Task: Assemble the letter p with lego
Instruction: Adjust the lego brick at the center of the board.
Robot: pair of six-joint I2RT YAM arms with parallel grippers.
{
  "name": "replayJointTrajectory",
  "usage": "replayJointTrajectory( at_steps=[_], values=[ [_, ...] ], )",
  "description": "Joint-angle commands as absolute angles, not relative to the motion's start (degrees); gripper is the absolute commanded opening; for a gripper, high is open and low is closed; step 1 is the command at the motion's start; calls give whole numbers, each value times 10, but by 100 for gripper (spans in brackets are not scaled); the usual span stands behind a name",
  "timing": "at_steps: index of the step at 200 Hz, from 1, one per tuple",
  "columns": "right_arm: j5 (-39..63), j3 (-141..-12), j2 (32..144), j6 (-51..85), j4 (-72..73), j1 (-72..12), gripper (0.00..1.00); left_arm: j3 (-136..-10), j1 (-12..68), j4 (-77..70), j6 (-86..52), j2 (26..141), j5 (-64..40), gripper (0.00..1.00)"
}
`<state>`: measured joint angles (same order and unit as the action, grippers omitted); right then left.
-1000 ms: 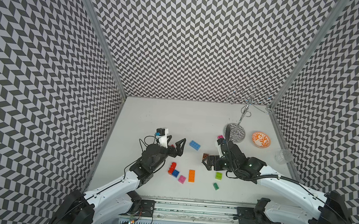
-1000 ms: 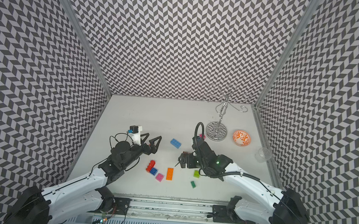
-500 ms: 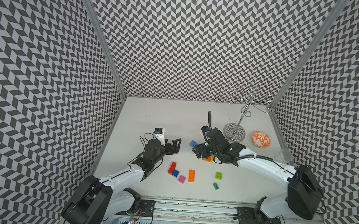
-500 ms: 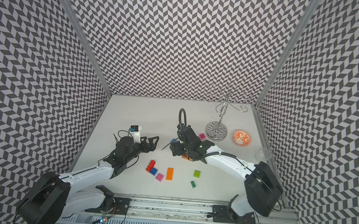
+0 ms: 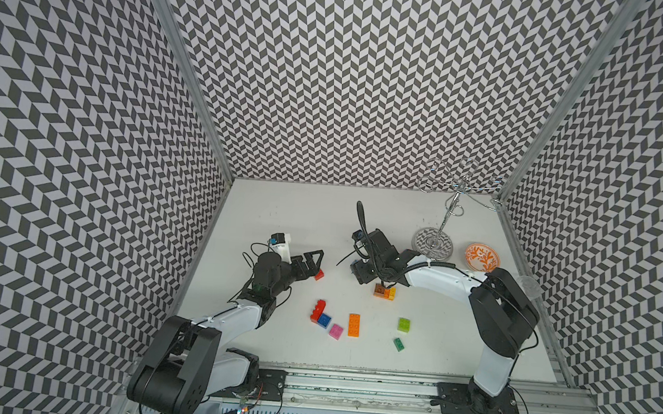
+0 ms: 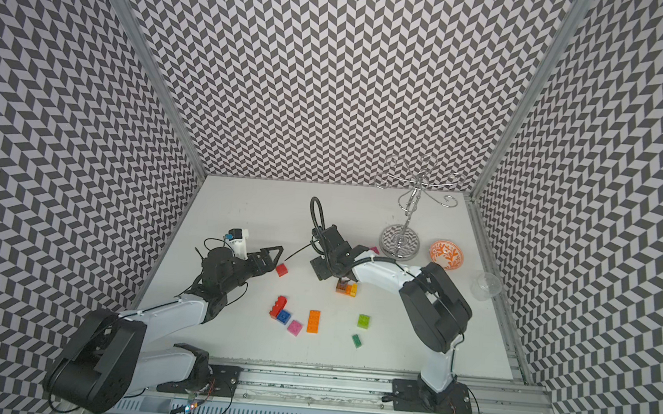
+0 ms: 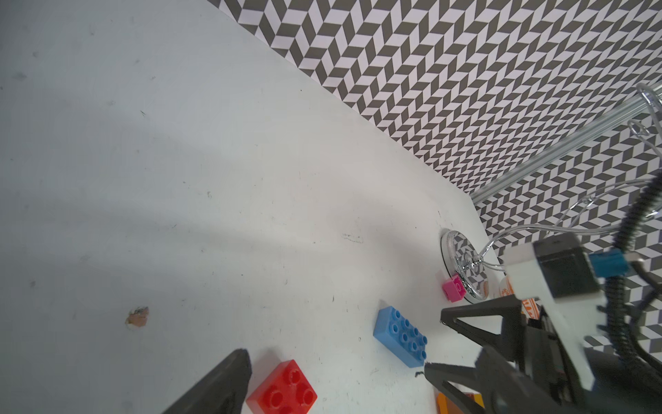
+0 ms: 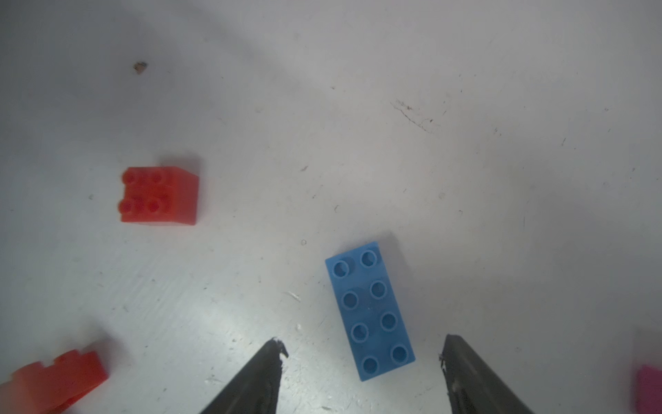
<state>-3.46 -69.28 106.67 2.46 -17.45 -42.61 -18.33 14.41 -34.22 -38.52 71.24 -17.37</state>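
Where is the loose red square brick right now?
In both top views the red brick sits left of centre, at the tips of the left claw.

The left arm (image 5: 230, 319) and right arm (image 5: 439, 283) are extended low toward mid-frame. The left gripper (image 5: 316, 262) is spread wide; the right gripper (image 8: 361, 344) is pointed downward, jaws parted.

— Right wrist view, lower corner?
— A red brick (image 8: 53, 380), blurred and cut off by the edge. A pink brick (image 8: 650, 392) is clipped too.
— The light blue brick (image 8: 370, 312) from above?
— Can't make it out under the right arm (image 5: 437, 279).
— Left wrist view?
— The red square brick (image 7: 283, 390) runs off the edge, and an orange brick (image 7: 443, 405) is mostly behind the right gripper (image 7: 434, 342).
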Motion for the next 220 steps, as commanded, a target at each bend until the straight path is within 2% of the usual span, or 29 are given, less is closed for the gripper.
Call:
replayJointTrajectory(
  at_steps=[1, 20, 110, 118, 140, 160, 191, 220],
  values=[
    [-7, -698, 1084, 1, -154, -405, 69, -175, 139, -380, -394, 717, -214, 100],
    [10, -698, 1094, -1, -152, -395, 66, -172, 139, -390, -396, 717, -222, 100],
    [40, -693, 1114, -11, -128, -394, 65, -165, 139, -417, -398, 716, -247, 100],
    [42, -694, 1115, -11, -127, -394, 62, -164, 139, -419, -398, 715, -248, 100],
    [53, -697, 1118, -11, -130, -395, 40, -163, 139, -426, -397, 712, -255, 100],
    [66, -690, 1100, -4, -132, -395, 26, -160, 139, -433, -396, 704, -261, 100],
    [117, -667, 1029, 29, -125, -395, 21, -149, 139, -444, -396, 672, -272, 100],
    [235, -649, 959, 77, -106, -389, 20, -136, 140, -474, -405, 627, -311, 100]
  ],
)
